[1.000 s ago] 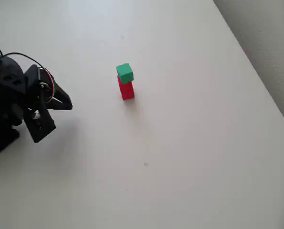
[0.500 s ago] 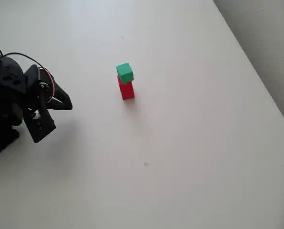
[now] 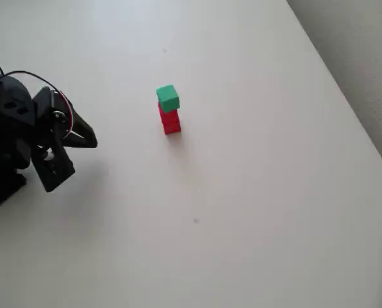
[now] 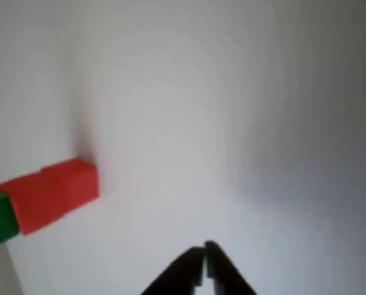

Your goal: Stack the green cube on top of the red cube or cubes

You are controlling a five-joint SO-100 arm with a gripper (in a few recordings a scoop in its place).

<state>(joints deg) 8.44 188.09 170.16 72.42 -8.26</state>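
A plain white desk [image 3: 255, 192] is spreading across the overhead view, carrying two tiny dark specks [image 3: 195, 221]. A pale textured wall [image 3: 364, 58] is showing past its right edge.

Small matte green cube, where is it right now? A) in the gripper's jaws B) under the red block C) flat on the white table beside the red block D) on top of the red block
D: in the overhead view the small matte green cube sits on top of the tall red block, while the black gripper stands well off to the left, holding nothing.
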